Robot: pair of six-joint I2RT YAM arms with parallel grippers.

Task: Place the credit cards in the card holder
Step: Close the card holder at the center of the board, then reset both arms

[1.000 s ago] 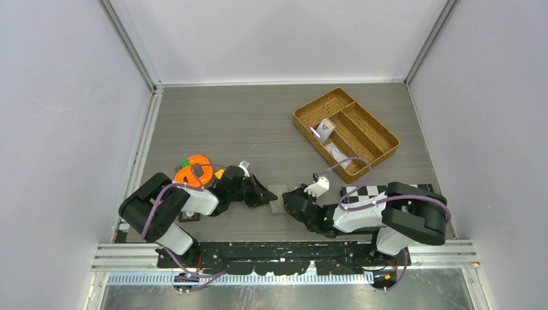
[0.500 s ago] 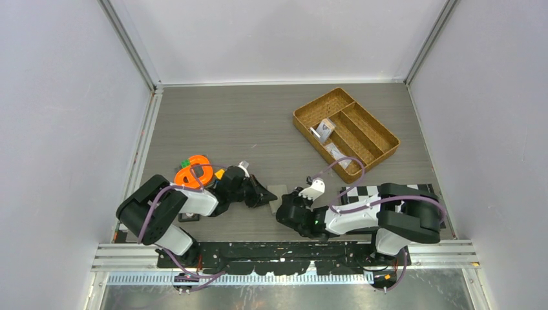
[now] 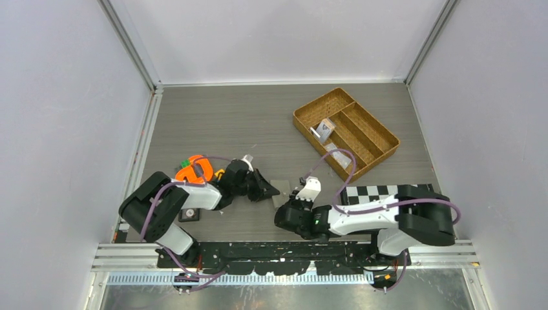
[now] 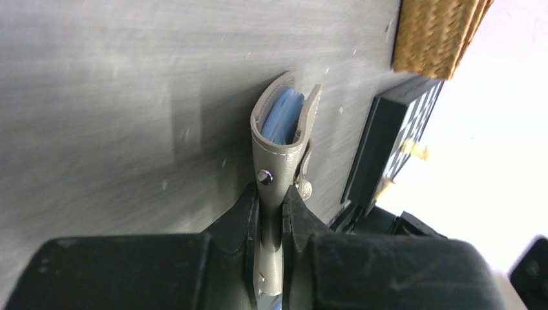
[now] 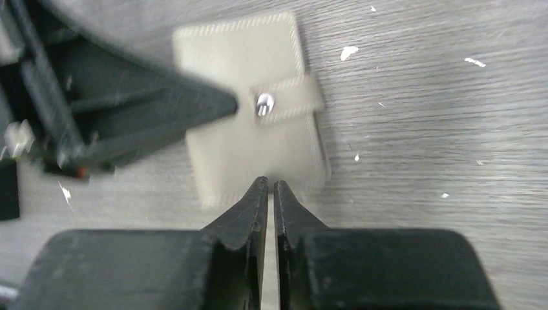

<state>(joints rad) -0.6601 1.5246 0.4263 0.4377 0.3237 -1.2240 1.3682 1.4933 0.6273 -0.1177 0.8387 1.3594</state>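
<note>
While the left claw [image 4: 271, 197] clamps the folded card holder [image 4: 266, 147] between the arms, apparently steadying it, the right claw [image 5: 270, 185], nearly shut on nothing visible, points at its edge.

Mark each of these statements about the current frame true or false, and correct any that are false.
1. The left gripper is clamped on the card holder. True.
2. The card holder lies in the wicker basket. False: it is held by the left gripper near the arms, well apart from the basket.
3. The left wrist view shows light blue inside the holder. True.
4. The right gripper is spread wide open. False: its fingers are almost together, with their tips at the holder's edge.
5. The basket is empty. False: small pale items lie in it.
</note>
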